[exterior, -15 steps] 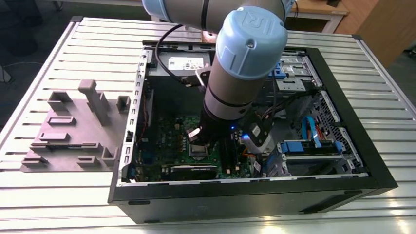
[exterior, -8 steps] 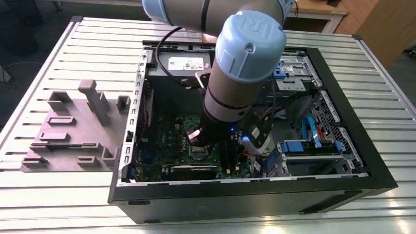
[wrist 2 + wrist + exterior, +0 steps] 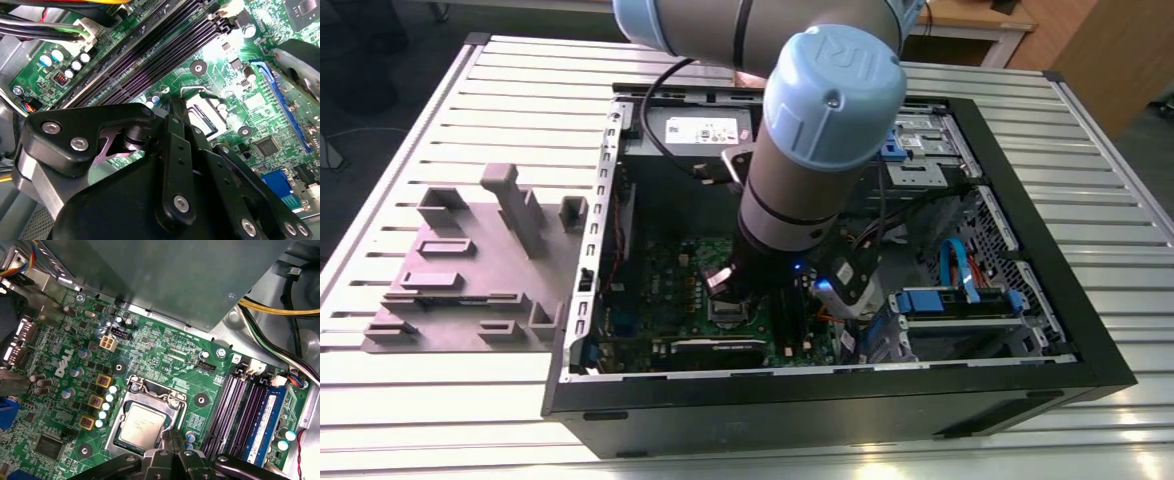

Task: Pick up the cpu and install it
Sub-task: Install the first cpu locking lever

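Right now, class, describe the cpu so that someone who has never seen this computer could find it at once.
Start at the open black computer case and look down at the green board on its floor. Near the middle of the board sits a metal socket frame, and the cpu lies flat inside it, beside the long dark memory slots. It is the one smooth, silver-grey square among them.

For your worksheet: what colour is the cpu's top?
Silver-grey, on the cpu, best in the first wrist view.
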Motion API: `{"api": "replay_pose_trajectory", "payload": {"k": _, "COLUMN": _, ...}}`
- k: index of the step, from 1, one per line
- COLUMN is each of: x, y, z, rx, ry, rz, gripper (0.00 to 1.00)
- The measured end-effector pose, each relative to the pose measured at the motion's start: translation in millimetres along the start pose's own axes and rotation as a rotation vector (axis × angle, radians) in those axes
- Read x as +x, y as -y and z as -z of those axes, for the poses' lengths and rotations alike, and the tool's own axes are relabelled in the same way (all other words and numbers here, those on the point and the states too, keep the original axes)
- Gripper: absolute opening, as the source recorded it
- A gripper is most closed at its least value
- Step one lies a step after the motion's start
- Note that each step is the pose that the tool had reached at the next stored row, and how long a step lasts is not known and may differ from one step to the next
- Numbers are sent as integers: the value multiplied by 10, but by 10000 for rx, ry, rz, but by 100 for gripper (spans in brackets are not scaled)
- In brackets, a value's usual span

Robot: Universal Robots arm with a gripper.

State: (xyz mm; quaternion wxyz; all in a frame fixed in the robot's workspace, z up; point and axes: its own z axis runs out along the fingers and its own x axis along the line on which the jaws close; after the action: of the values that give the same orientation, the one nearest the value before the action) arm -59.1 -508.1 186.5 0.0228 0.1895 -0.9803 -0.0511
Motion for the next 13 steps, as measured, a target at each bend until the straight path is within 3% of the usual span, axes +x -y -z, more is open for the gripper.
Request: {"api": "replay_pose_trajectory", "payload": {"k": 13, "x": -43, "y": 19, "z": -17, "rx": 76, "ry": -35, "rz": -6, "gripper": 10}}
